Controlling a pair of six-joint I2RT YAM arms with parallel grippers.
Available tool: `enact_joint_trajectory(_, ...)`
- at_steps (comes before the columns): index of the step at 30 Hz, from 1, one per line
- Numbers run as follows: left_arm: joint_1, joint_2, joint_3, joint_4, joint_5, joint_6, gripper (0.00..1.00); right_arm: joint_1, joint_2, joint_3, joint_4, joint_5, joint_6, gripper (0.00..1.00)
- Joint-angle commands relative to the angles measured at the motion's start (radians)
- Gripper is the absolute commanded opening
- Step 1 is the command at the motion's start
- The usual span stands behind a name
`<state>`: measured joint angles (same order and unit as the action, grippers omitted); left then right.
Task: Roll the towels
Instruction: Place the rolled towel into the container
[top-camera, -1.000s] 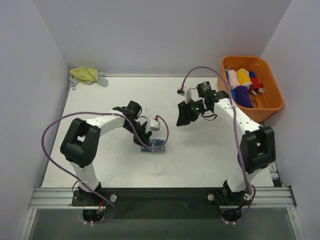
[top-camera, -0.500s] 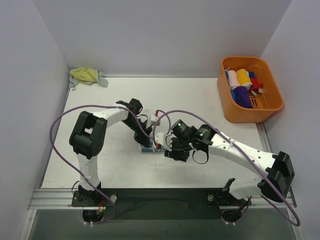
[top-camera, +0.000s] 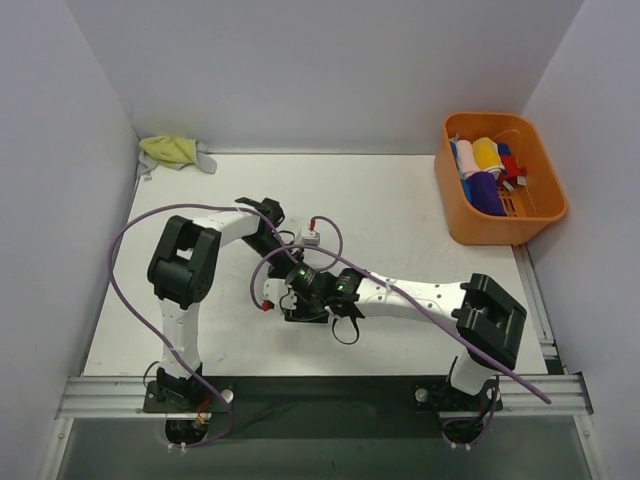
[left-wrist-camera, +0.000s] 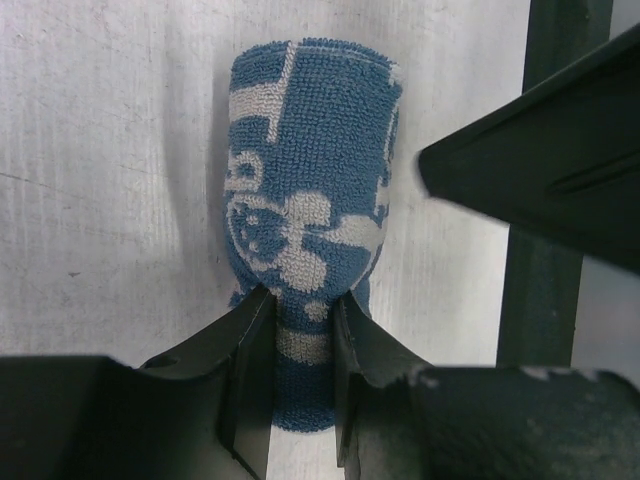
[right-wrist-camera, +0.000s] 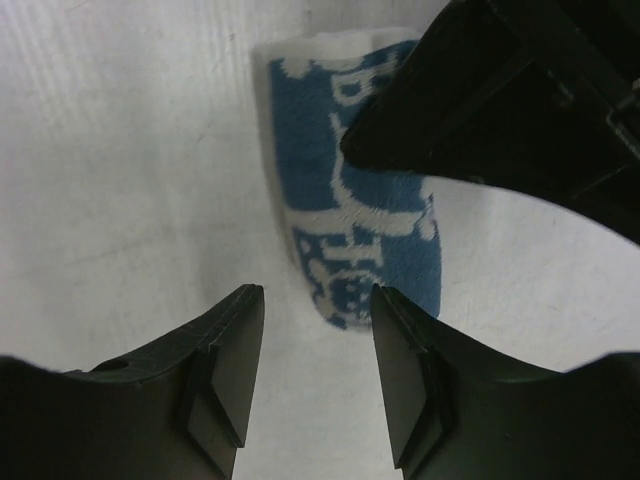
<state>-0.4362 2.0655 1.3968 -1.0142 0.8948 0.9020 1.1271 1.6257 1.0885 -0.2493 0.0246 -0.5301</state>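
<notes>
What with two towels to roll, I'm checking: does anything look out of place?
The yellow-green towel lies crumpled in the far left corner of the table, not rolled. The blue-and-white towel, rolled, is pinched in the left gripper; nothing else stands out.

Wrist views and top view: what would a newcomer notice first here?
The rolled blue-and-white towel at the middle of the table, its end pinched in the left gripper, with the right gripper open close by. Then the orange basket of bright cloths at the far right, and a yellow-green towel crumpled in the far left corner.
</notes>
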Motion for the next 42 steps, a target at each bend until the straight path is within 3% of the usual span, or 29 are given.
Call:
enact_joint_trajectory(1,0.002,0.077,-0.016,-0.029,-0.134,0.067,0.11,-0.001,0.043,0.014,0.157,0.104,-0.025,0.49)
enact_joint_trajectory(19,0.017,0.142,0.071,-0.106,-0.092,0.094,0.11,-0.078,0.198,-0.082,0.281,0.028,-0.064,0.61)
enact_joint_trajectory(22,0.022,0.163,0.096,-0.138,-0.089,0.106,0.12,-0.075,0.203,-0.108,0.318,0.044,-0.079,0.64)
enact_joint_trajectory(26,0.028,0.186,0.123,-0.172,-0.079,0.118,0.11,-0.063,0.183,-0.130,0.369,0.090,-0.103,0.78)
enact_joint_trajectory(32,0.030,0.197,0.134,-0.198,-0.069,0.143,0.11,-0.061,0.164,-0.127,0.398,0.133,-0.110,0.78)
enact_joint_trajectory(42,0.030,0.235,0.179,-0.319,-0.050,0.233,0.14,-0.107,0.249,-0.116,0.317,0.023,-0.108,0.71)
